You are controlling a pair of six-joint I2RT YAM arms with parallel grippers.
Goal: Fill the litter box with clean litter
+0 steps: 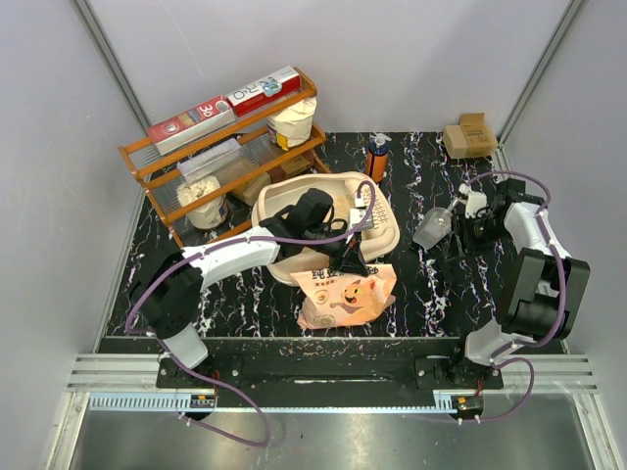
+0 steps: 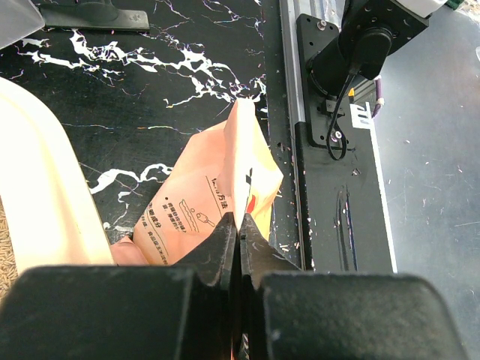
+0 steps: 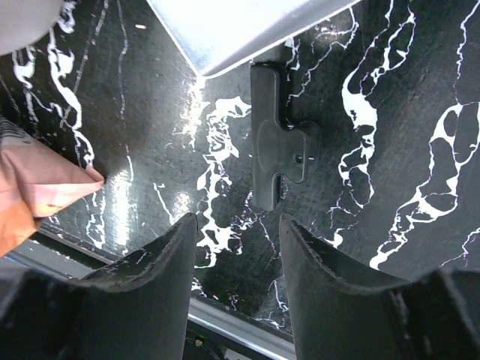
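Observation:
The cream litter box [image 1: 387, 233] sits mid-table, and its rim shows in the left wrist view [image 2: 45, 202]. Tan litter [image 1: 338, 201] lies inside it. The peach-orange litter bag [image 1: 345, 296] with a cartoon cat stands upright against the box's near side. My left gripper [image 1: 350, 257] reaches over the box and is shut on the bag's top edge [image 2: 225, 172]; its fingers [image 2: 222, 238] pinch the fold with the jaws pressed together. My right gripper [image 1: 458, 233] is open and empty low over the table [image 3: 238, 221]. The bag's corner [image 3: 37, 187] shows to its left.
A clear scoop [image 1: 431, 228] lies just beyond my right fingertips. An orange wooden rack [image 1: 225, 147] with boxes and white sacks [image 1: 201, 201] stands back left. An orange bottle [image 1: 376, 157] and a cardboard box [image 1: 468, 135] stand at the back.

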